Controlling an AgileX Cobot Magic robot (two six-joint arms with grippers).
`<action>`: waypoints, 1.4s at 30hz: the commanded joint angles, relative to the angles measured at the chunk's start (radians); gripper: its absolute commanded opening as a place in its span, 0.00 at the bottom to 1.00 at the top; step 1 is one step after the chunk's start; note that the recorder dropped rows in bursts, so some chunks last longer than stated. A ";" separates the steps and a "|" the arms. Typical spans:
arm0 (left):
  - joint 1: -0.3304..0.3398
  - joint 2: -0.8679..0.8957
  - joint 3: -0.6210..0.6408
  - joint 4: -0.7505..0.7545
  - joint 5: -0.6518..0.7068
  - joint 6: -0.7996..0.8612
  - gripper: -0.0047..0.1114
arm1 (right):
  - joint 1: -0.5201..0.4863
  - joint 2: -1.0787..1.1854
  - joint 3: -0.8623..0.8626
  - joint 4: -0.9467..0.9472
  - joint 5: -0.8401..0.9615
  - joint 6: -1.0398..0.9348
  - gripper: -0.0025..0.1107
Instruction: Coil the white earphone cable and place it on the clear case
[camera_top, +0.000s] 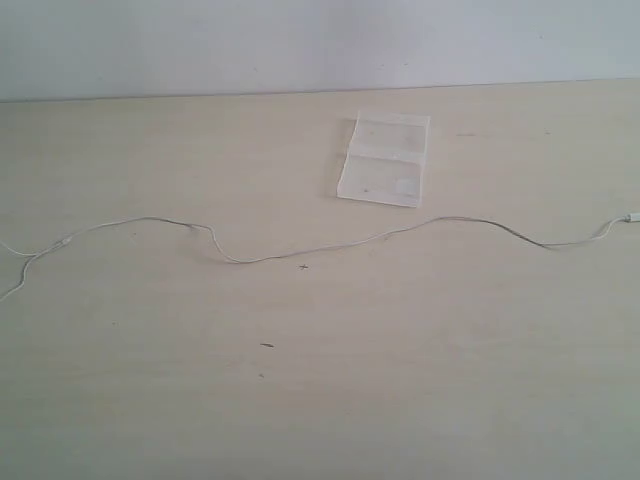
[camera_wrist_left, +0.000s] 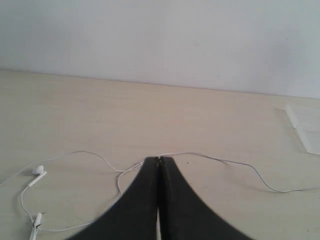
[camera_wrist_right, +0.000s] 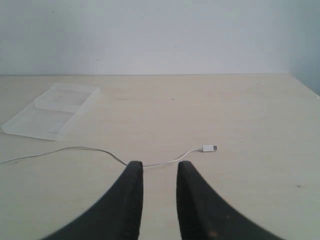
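Observation:
The white earphone cable (camera_top: 460, 218) lies stretched in a loose wavy line across the table, left to right. Its plug (camera_wrist_right: 209, 148) rests at the right end. Two earbuds (camera_wrist_left: 38, 171) lie at the left end, outside the exterior view. The clear case (camera_top: 385, 160) sits flat behind the cable's middle, apart from it. Neither gripper shows in the exterior view. In the left wrist view, my left gripper (camera_wrist_left: 158, 160) is shut, with the cable (camera_wrist_left: 204, 154) running just past its tips. My right gripper (camera_wrist_right: 159, 165) is open, and the cable (camera_wrist_right: 96, 149) crosses beyond its tips.
The light wooden table (camera_top: 320, 400) ends at a white wall behind the case. Its right edge (camera_wrist_right: 305, 85) shows in the right wrist view. A few small dark specks (camera_top: 267, 345) mark the tabletop.

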 joint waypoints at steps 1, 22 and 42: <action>0.001 -0.007 0.004 -0.004 -0.004 0.001 0.04 | -0.004 -0.005 0.004 0.002 -0.009 0.000 0.24; 0.001 -0.007 0.004 -0.004 -0.004 0.001 0.04 | -0.004 -0.005 0.004 0.010 -0.043 0.000 0.24; 0.001 -0.007 0.004 -0.004 -0.004 0.001 0.04 | -0.004 0.059 -0.115 0.285 -1.029 0.325 0.24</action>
